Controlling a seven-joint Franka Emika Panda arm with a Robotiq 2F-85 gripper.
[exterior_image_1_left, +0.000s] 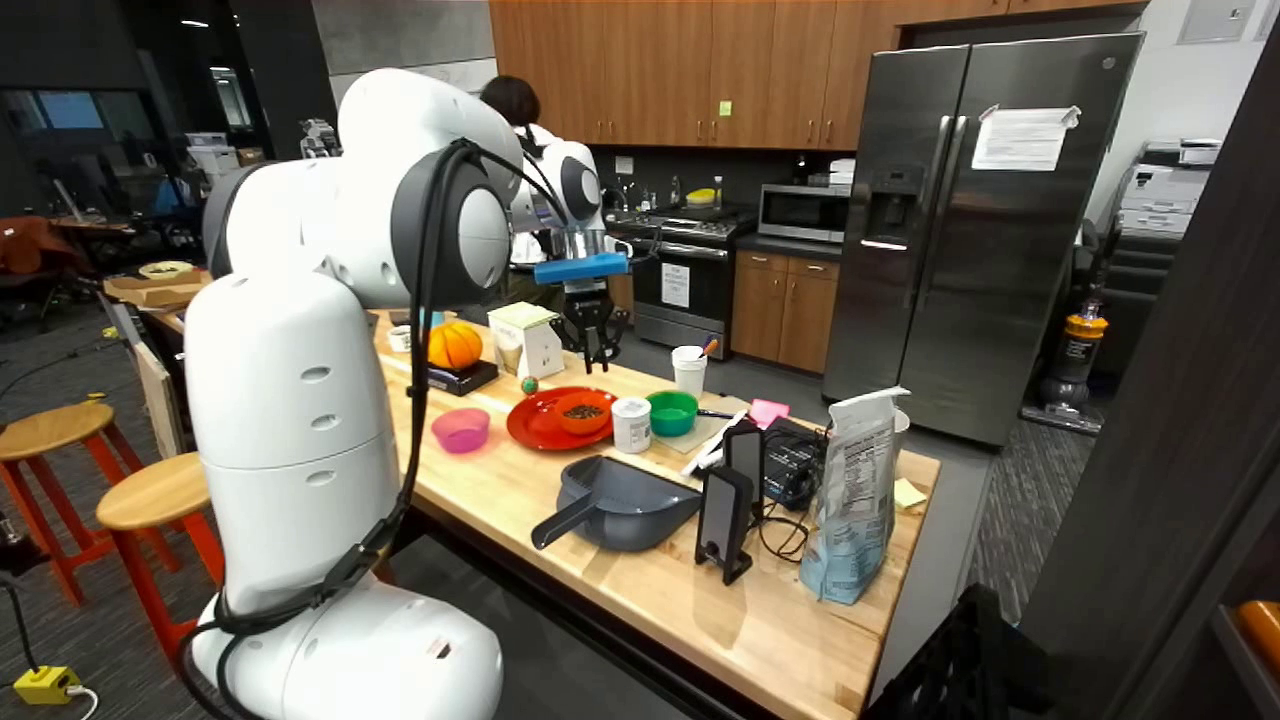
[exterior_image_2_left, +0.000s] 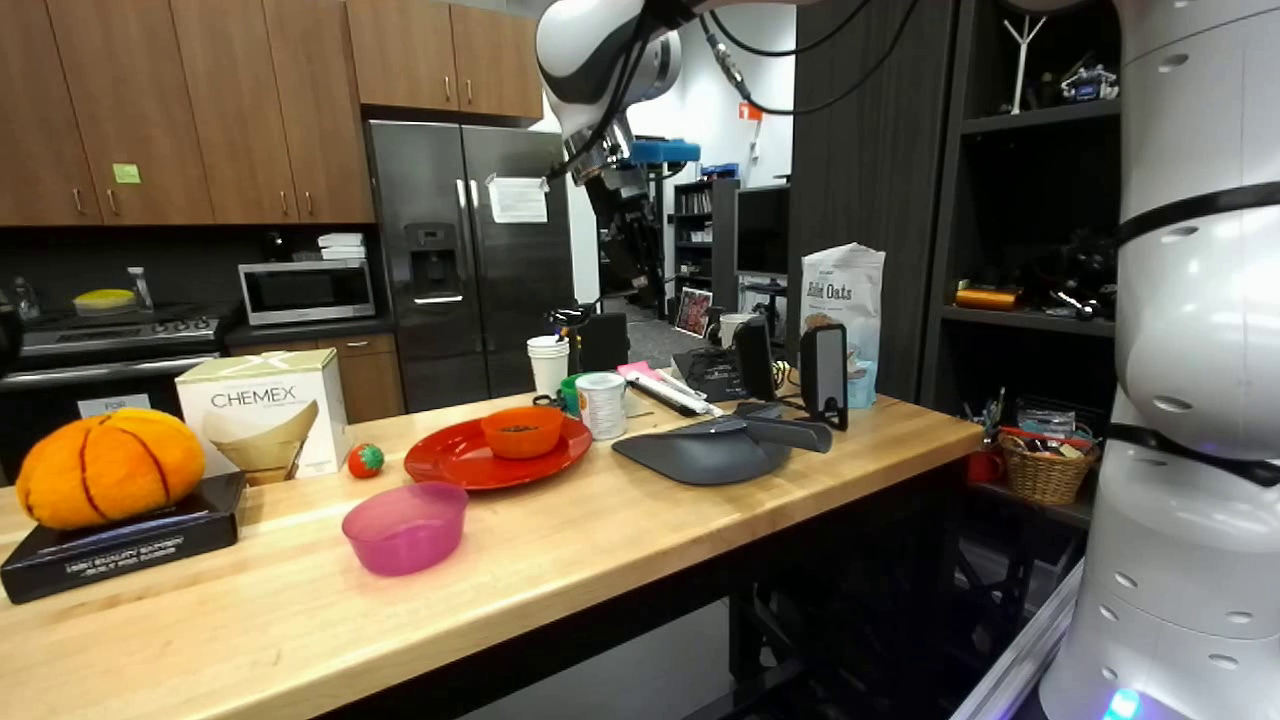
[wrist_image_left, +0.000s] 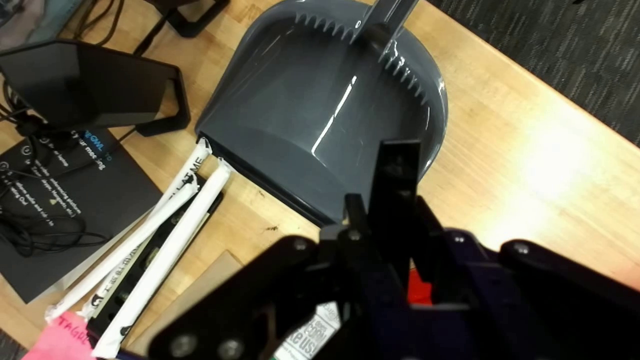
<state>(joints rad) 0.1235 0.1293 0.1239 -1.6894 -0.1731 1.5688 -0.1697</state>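
1. There lay the gray dustpan (wrist_image_left: 280, 105), top center in the wrist view!
2. The gripper (exterior_image_1_left: 596, 358) hung above the wooden table (wrist_image_left: 505, 115), fingers together; whether they held that dark block (wrist_image_left: 398, 165), I couldn't tell.
3. Wrapped sticks (wrist_image_left: 167, 255) sprawled lower left, ends just beside the dustpan.
4. Mid-frame in an exterior view, the white can (exterior_image_1_left: 632, 427) stood by the red plate (exterior_image_1_left: 535, 420).

In an exterior view: bag (exterior_image_2_left: 850, 283) near right corner of bench (exterior_image_2_left: 540, 522); dustpan (exterior_image_2_left: 698, 457) by near edge; bowl (exterior_image_2_left: 522, 434) on plate (exterior_image_2_left: 438, 458), left of dustpan; pumpkin (exterior_image_2_left: 110, 468) on box (exterior_image_2_left: 150, 546), farther left
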